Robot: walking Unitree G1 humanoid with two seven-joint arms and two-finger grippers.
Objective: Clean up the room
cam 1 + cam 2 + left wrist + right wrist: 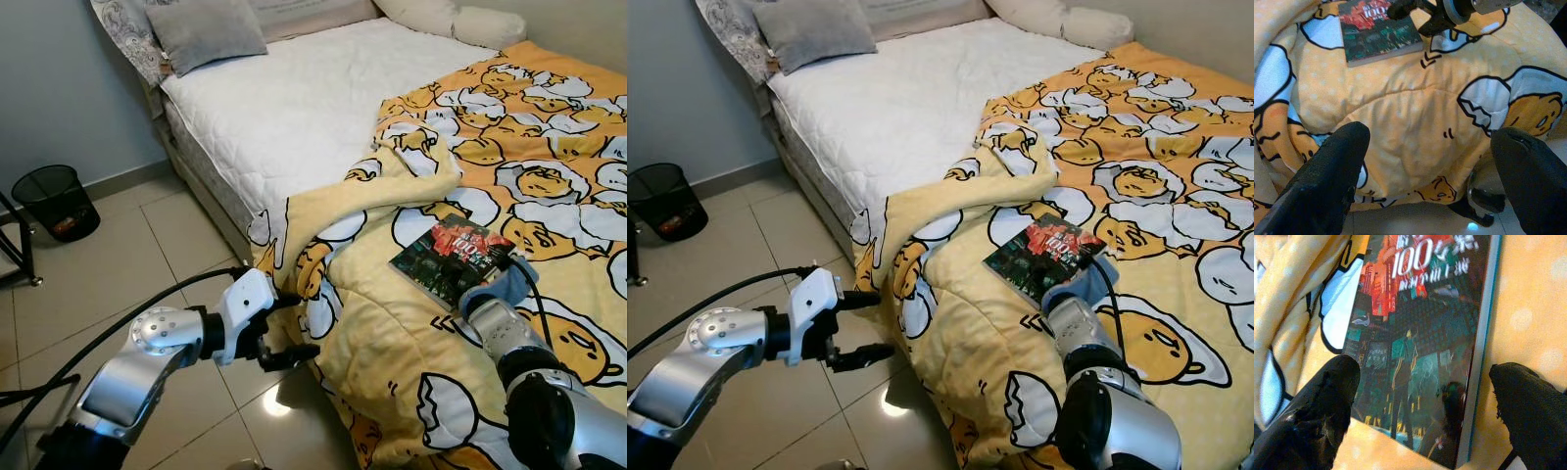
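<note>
Nearest the camera, the right hand (pixel 1422 404) hovers spread open over the near edge of a dark glossy paperback book with a red-and-teal city cover (pixel 453 258), its fingers straddling the corner. That book lies flat on the rumpled yellow quilt with egg-cartoon print (pixel 549 176), at about four o'clock on the bed. Soft bedding may sag and let the slick cover slide. At eight o'clock, the left hand (pixel 284 328) hangs open beside the quilt's drooping edge.
</note>
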